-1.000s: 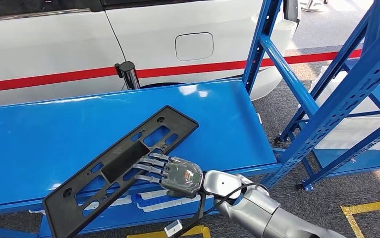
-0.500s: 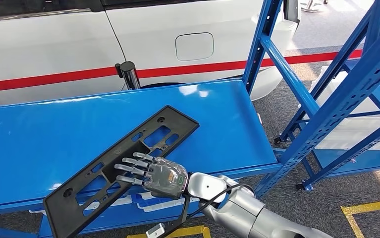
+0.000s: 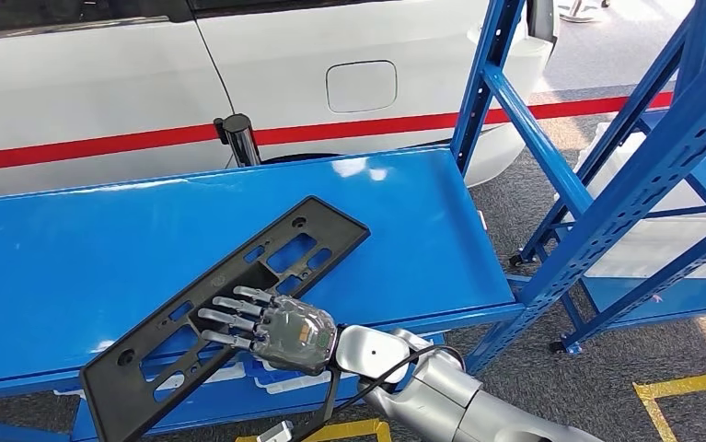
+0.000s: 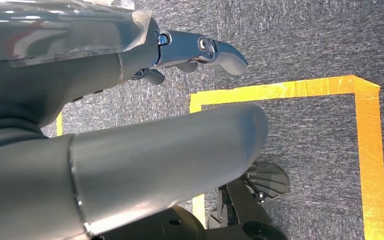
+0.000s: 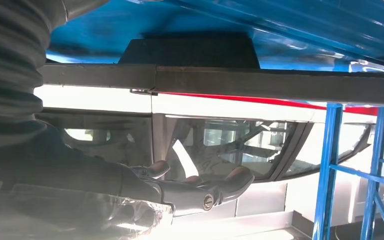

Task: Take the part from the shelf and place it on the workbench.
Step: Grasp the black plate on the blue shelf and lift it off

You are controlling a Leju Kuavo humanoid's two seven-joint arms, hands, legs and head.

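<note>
While hanging low over the floor (image 4: 305, 45), holds nothing in the left hand (image 4: 79, 65), fingers (image 4: 220, 50) loosely out. Further forward, spreads the right hand (image 3: 271, 327) flat above the part (image 3: 335, 224), fingers (image 3: 229, 308) released and gripping nothing. Cannot tell from above whether touching, though seen from the right wrist with a gap to the part's edge.

Finds the part lying slantwise on the blue shelf (image 3: 422, 212), near end jutting past the front lip. Could tip or slide that end off if pressed or dragged by flat fingers without a real grip. Could also snag a fingertip in the cut-outs. Might strike the blue upright (image 3: 487, 83) when lifting out so long a piece.

Beyond, stands before a white car (image 3: 100, 83) behind a red barrier belt. No readable writing anywhere. Small moulded mark on the part, too small to make out.
</note>
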